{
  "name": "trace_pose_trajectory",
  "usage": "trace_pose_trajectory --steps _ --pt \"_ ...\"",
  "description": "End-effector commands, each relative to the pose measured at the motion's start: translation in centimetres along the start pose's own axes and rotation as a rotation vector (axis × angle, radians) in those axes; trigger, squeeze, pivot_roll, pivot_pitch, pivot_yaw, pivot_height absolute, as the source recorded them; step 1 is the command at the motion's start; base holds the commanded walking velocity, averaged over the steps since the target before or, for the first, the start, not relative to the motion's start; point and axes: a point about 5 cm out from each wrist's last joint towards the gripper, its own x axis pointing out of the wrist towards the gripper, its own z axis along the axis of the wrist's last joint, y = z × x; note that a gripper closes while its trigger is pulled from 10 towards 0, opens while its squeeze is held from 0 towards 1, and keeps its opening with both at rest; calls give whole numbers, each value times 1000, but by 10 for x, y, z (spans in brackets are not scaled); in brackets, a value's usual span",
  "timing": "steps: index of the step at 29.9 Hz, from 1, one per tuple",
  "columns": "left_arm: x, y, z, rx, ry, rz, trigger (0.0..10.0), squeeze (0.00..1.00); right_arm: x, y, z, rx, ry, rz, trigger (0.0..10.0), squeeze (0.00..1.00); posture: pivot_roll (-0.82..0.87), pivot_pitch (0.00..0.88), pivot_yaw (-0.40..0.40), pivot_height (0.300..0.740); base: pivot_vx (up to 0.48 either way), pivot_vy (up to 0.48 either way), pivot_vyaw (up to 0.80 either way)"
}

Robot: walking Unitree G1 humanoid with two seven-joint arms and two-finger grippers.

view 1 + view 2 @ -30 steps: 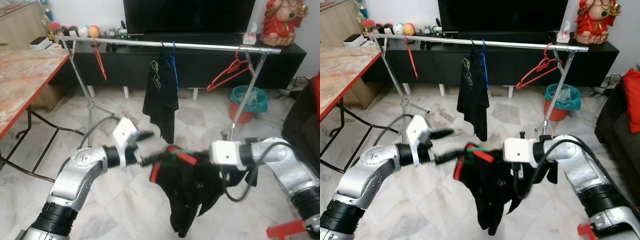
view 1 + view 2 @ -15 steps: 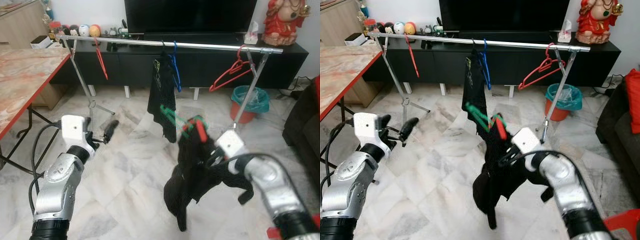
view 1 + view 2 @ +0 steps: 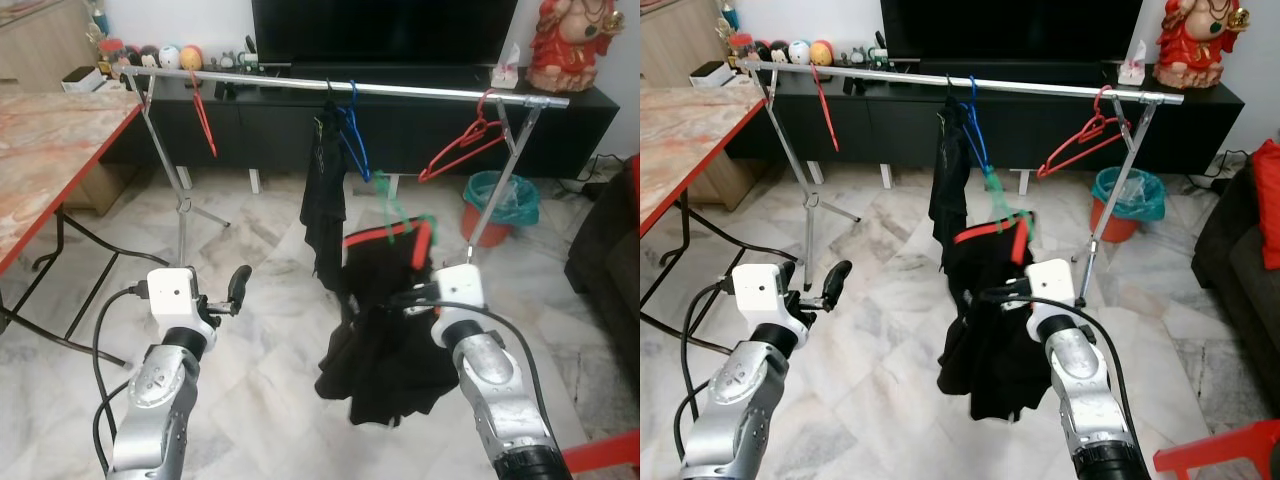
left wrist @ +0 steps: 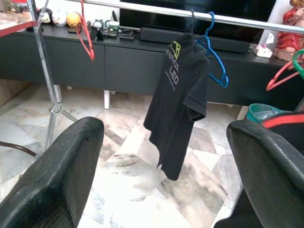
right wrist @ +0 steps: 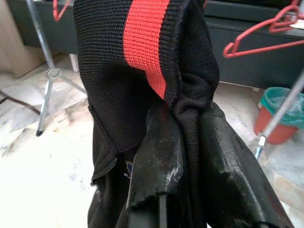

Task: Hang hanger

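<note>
right gripper (image 3: pixel 1002 293) fingers clenched on black garment (image 3: pixel 385 340) with green hanger (image 3: pixel 398 215), held below rail (image 3: pixel 420 92); left gripper (image 3: pixel 238 283) released, idle; lift hook above rail between blue hanger (image 3: pixel 354 140) and red hanger (image 3: pixel 462 145), then lower.

Bright, even indoor light, soft shadows, sharp eye views, close-up wrist foregrounds blurred.

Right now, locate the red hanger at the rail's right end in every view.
Left eye: red hanger hangs near the rail's right end.
Right eye: the same spot.
Left wrist: past the blue hanger.
Right wrist: behind the black garment.
Shared landmark: the teal bin just below it.
</note>
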Motion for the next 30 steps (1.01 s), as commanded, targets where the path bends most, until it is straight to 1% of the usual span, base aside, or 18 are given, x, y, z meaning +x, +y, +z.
trace_pose_trajectory --steps 1,5,9,16,24,29,30 --pt "0 -6 4 23 -26 -14 10000 0 2 7 12 -2 -50 18 10000 0 -12 0 -3 740 0 0 0" --pt "-1 -5 4 16 -30 -4 10000 0 5 10 15 5 -54 -5 10000 0 -8 0 -8 740 0 0 0" --pt "-2 -6 4 22 -30 5 10000 0 7 6 18 8 -54 -53 10000 0 -6 0 -11 740 0 0 0" --pt "-2 -9 3 25 -28 0 10000 0 8 5 19 4 -54 -59 10000 0 -9 0 -11 740 0 0 0" --pt "-1 -8 4 31 -28 -1 10000 0 10 4 23 29 -64 -90 10000 0 -5 0 -5 740 0 349 0" --pt "-1 -8 5 36 -30 -8 10000 0 11 7 25 49 -73 -86 10000 0 -7 0 -1 740 0 368 -800" --pt "-1 -8 5 37 -29 -11 10000 0 11 7 25 45 -79 -85 10000 0 -6 0 -1 740 0 368 0"
